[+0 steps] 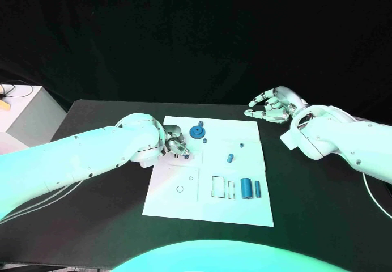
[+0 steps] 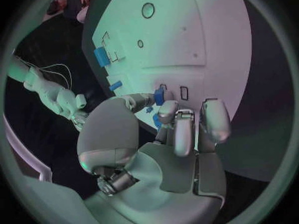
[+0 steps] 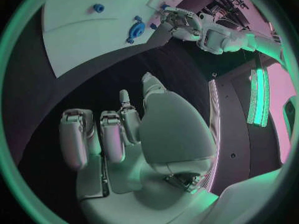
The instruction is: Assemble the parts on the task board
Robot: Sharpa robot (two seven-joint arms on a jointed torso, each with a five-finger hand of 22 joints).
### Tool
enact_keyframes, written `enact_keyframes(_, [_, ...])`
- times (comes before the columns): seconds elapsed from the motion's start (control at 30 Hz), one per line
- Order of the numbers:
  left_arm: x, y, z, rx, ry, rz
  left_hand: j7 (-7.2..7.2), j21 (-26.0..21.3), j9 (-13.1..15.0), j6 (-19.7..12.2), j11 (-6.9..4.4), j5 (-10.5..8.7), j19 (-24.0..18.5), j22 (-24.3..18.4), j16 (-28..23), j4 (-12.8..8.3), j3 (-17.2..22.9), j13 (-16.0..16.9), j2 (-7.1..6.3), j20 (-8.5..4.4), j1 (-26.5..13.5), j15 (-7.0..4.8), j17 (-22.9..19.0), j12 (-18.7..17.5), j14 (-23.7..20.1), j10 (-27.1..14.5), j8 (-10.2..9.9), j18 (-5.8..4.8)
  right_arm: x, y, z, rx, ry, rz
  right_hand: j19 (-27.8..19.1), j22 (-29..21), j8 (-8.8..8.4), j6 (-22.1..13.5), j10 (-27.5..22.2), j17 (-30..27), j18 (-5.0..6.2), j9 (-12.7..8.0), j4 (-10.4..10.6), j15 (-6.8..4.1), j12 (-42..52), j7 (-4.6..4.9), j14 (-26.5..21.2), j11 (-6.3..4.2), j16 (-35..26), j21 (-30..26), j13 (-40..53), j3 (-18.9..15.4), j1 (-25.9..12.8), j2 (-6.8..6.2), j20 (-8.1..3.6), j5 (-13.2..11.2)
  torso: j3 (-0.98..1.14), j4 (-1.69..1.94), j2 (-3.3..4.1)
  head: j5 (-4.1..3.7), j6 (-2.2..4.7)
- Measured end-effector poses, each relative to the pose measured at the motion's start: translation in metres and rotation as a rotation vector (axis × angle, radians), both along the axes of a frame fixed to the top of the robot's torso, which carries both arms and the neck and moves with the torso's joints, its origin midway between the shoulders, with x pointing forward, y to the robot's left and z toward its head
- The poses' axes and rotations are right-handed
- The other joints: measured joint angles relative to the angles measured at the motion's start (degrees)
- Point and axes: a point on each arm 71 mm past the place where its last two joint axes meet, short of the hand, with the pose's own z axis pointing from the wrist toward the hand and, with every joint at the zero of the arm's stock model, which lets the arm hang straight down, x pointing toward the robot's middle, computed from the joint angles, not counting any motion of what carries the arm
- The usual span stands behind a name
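A: The black table point(image 1: 98, 187) carries everything, and dead centre sits the white task board point(image 1: 175, 198) — that's our landmark.

B: The left hand point(image 1: 175, 143) works over the board's far-left quarter, fingers bunched down. From its wrist camera a small blue part point(image 2: 159, 95) sits at the fingertips point(image 2: 167, 109); it looks pinched there, though I can't tell if it's truly gripped or just touched.

A: The right hand point(image 1: 271, 105) hovers off the board's far-right corner, over bare table, fingers loosely apart, holding nothing.

B: Parts now. The blue wheel point(image 1: 197, 131) stands near the board's far edge, just beside that left hand. Two blue cylinders point(image 1: 246, 188) lie side by side towards the board's near-right. A small blue peg point(image 1: 230, 157) sits around the middle.

A: The danger?

B: I'd say crowding. The left hand is so close to the wheel that a careless lift could knock it. And if that fingertip hold is shallow, the little part could tip or skitter across the board.
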Motion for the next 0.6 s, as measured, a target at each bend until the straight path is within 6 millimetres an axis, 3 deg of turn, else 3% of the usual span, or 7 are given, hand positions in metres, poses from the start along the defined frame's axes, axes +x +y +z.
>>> enact_keyframes(0.13, [-0.0009,-0.0006,-0.0017,0.007,-0.014,-0.001,-0.13,0.00,0.00,0.13,-0.08,0.00,0.00,0.01,0.02,-0.01,0.01,0.00,-0.22,0.00,-0.23,0.00,0.00,0.02,0.00,0.08,0.32,0.00,-0.0001,-0.0005,0.0000,0.000,0.000,-0.001,0.00,0.00,0.00,0.00,0.00,0.00,0.00,0.00,0.00,0.00,0.00,0.00,0.00,0.00,0.00,0.00,0.00,0.00,0.00,0.00,0.00,0.00,-0.03,-0.03,0.01,-0.07,-0.07])
enact_keyframes(0.2, [-0.0009,-0.0009,-0.0019,0.011,-0.021,-0.002,-0.30,0.00,0.00,0.32,-0.08,-0.05,0.00,0.04,0.22,-1.51,1.51,0.00,-0.76,0.00,-0.76,0.00,0.00,0.21,0.00,0.08,0.32,0.00,-0.0001,-0.0009,-0.0001,-0.001,0.000,-0.001,0.00,0.00,0.00,0.00,0.00,0.00,0.00,-0.01,0.00,0.00,0.00,0.00,0.00,0.00,0.00,0.00,-0.01,0.00,0.00,0.00,0.00,0.00,-0.03,-0.03,0.02,-0.10,-0.12])
enact_keyframes(0.6, [-0.0008,-0.0031,-0.0024,0.026,-0.046,-0.010,-0.42,0.00,0.01,0.63,-0.08,-0.05,0.00,0.06,0.22,-1.58,1.59,0.06,-0.78,0.00,-0.79,0.01,0.00,0.21,0.00,0.08,0.33,0.00,-0.0004,-0.0010,-0.0006,-0.001,0.002,0.000,0.00,-0.01,0.00,0.00,0.00,0.00,0.00,-0.01,0.00,0.00,0.00,0.00,0.00,0.00,0.00,0.00,-0.02,0.00,0.00,0.00,0.00,0.00,-0.02,0.00,0.02,-0.10,-0.32])
